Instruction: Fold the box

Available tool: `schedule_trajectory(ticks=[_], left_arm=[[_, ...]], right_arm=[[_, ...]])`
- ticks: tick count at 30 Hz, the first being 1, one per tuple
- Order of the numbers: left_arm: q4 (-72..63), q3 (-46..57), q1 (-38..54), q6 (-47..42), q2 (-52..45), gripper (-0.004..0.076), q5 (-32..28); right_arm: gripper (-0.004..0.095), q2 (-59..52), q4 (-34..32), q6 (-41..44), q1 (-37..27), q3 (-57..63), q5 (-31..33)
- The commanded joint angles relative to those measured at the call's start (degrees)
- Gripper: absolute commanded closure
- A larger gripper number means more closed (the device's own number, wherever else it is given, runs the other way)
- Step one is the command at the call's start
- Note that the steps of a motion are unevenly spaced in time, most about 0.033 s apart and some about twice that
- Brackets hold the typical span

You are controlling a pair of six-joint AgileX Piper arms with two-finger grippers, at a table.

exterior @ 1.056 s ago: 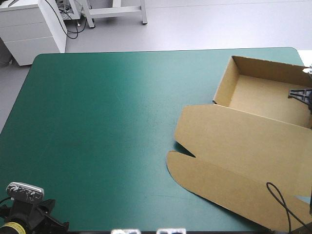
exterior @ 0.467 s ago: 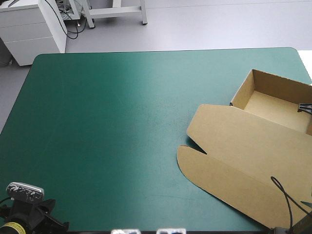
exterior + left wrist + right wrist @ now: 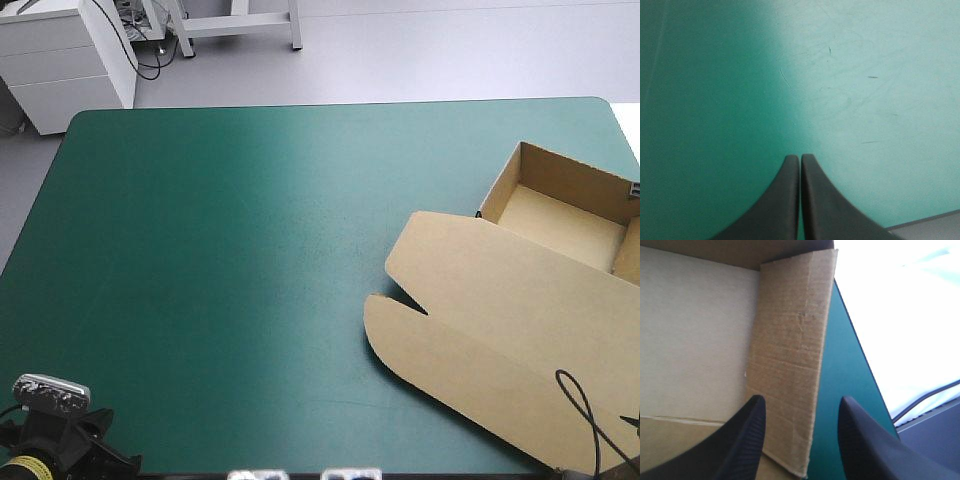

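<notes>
The brown box (image 3: 520,310) lies at the table's right side as an open tray (image 3: 560,215) with raised walls, its lid flat on the cover toward the near edge. In the right wrist view my right gripper (image 3: 802,407) is open, its black fingers (image 3: 752,425) standing either side of the tray's short end wall (image 3: 790,360), with the tray floor (image 3: 695,330) beside it. In the high view this gripper is almost off the right edge. My left gripper (image 3: 800,159) is shut, empty, low over bare teal-green cover at the near left corner.
The teal-green cover (image 3: 230,250) spreads left of the box. The table's right edge (image 3: 860,365) runs close outside the tray's end wall. A table edge (image 3: 925,220) shows near my left gripper.
The box has slid to the right and slightly nearer, turning a little. My right gripper has drawn back toward the right edge of the high view. The left arm has not moved.
</notes>
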Motion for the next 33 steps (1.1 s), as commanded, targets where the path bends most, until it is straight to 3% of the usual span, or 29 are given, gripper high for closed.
schedule_trajectory(ticks=[1,4,6,11,14,22,33], left_arm=[[0.03,-1.34,-0.21,-0.46,0.94,0.0731,1.64],[0.03,-1.34,-0.21,-0.46,0.94,0.0731,1.64],[0.16,-1.34,-0.21,-0.46,0.94,0.0731,1.64],[0.16,-1.34,-0.21,-0.46,0.94,0.0731,1.64],[0.16,-1.34,-0.21,-0.46,0.94,0.0731,1.64],[0.16,-1.34,-0.21,-0.46,0.94,0.0731,1.64],[0.16,-1.34,-0.21,-0.46,0.94,0.0731,1.78]], right_arm=[[0.0477,-7.66,7.45,-0.54,-0.27,-1.68,0.56],[0.0524,-13.73,19.23,-1.03,-0.14,0.77,0.56],[0.0606,-19.93,22.55,-1.63,1.68,4.59,0.56],[0.0838,-35.90,20.62,-2.53,10.50,15.37,-1.04],[0.0913,-45.48,21.71,-3.52,16.34,23.84,-4.32],[0.0914,-66.16,20.05,-3.52,19.71,44.33,-9.58],[0.0919,-75.23,20.51,-3.52,19.71,57.75,-11.23]])
